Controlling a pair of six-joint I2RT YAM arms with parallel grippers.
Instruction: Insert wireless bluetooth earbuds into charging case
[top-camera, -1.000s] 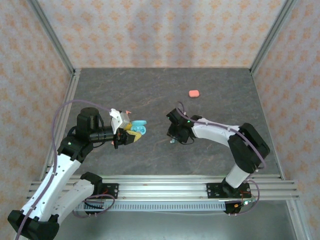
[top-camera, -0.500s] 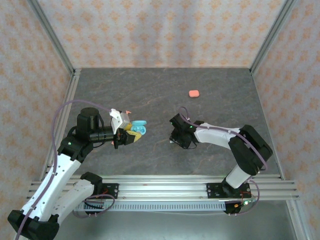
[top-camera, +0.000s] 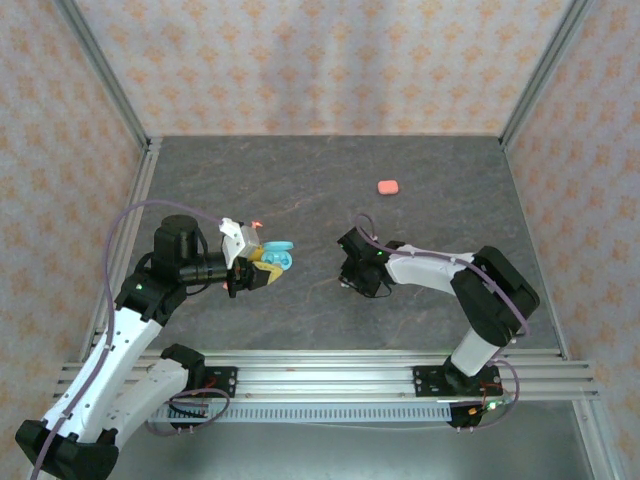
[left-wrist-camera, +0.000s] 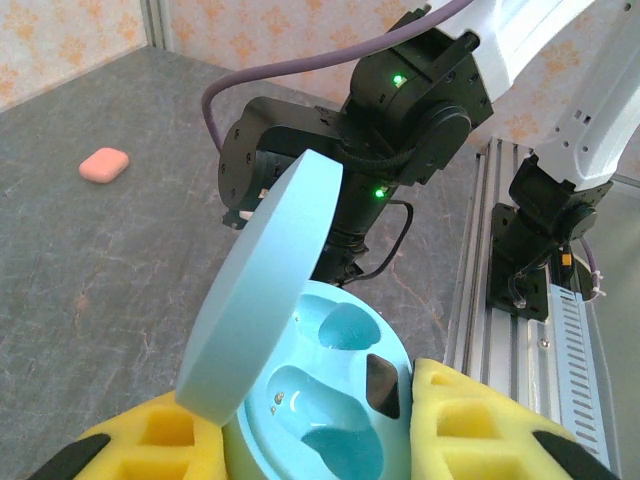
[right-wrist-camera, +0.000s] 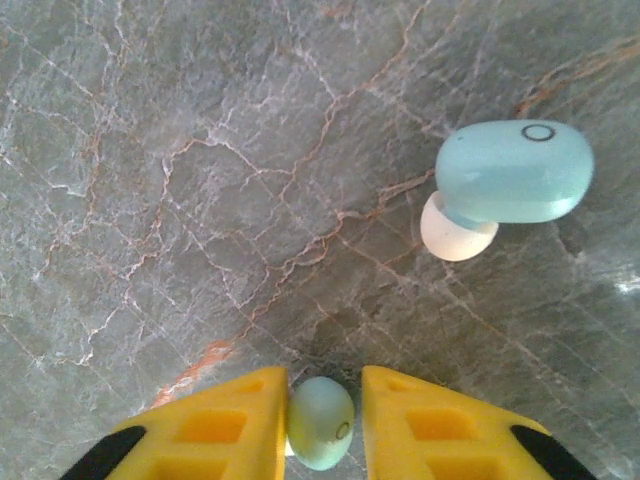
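From the top external camera, the left gripper (top-camera: 262, 266) hangs over the left middle of the dark stone worktop (top-camera: 300, 170). Its fingers are closed on the teal charging case (top-camera: 277, 256), whose lid stands open. The right gripper (top-camera: 352, 282) is down at the worktop just right of centre, well apart from the case. A pink case (top-camera: 388, 187) lies alone, farther back and to the right.

In the left wrist view, yellow fingers (left-wrist-camera: 478, 420) press both sides of the teal charging case (left-wrist-camera: 335, 415). The lid (left-wrist-camera: 262, 305) tilts up on the left, and two moulded wells in the base lie bare. Beyond it the right arm (left-wrist-camera: 400, 110) reaches down to the worktop (left-wrist-camera: 110, 280), with the pink case (left-wrist-camera: 104, 165) far off to the left.

In the right wrist view, the right gripper (right-wrist-camera: 325, 400) has its yellow fingers (right-wrist-camera: 215, 425) set narrow around a teal earbud (right-wrist-camera: 321, 425) resting on the worktop (right-wrist-camera: 200, 150). One finger touches the earbud, but whether the other presses it cannot be told. A second teal earbud (right-wrist-camera: 512, 183), with a white tip (right-wrist-camera: 455, 228), lies on the stone beyond the fingers and to the right, apart from them.
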